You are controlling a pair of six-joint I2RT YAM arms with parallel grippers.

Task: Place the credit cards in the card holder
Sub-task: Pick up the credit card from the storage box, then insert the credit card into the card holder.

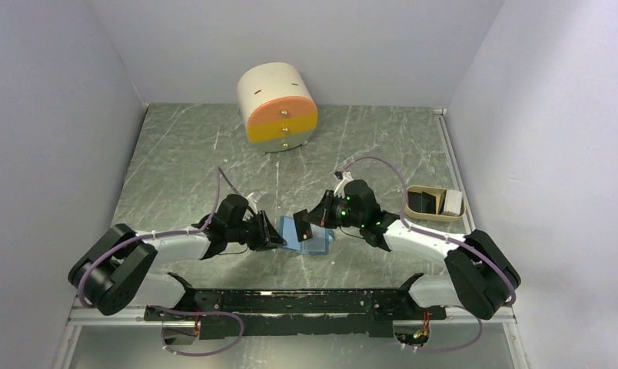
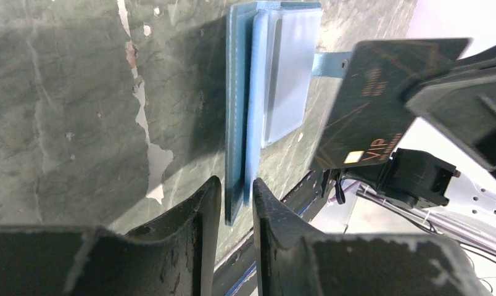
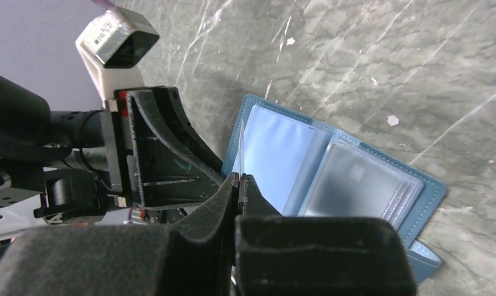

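The card holder [image 1: 312, 241] lies open on the table between the arms, teal outside, light blue inside with clear slot pockets [image 3: 356, 182]. My left gripper [image 1: 275, 233] is closing on its left edge. In the left wrist view the holder [image 2: 276, 80] runs edge-on between my left gripper's [image 2: 236, 194] fingers. My right gripper [image 1: 310, 224] is shut on a black credit card [image 2: 372, 111] with gold "VIP" print and holds it tilted just above the holder's inner left page. In the right wrist view the card [image 3: 240, 145] shows only as a thin edge sticking out of the gripper [image 3: 239, 180].
A beige oval tray [image 1: 410, 207] at the right holds a dark card [image 1: 423, 201] and a white object [image 1: 453, 202]. A cream drum-shaped drawer unit [image 1: 278, 108] with an orange front stands at the back. Grey walls close in on both sides.
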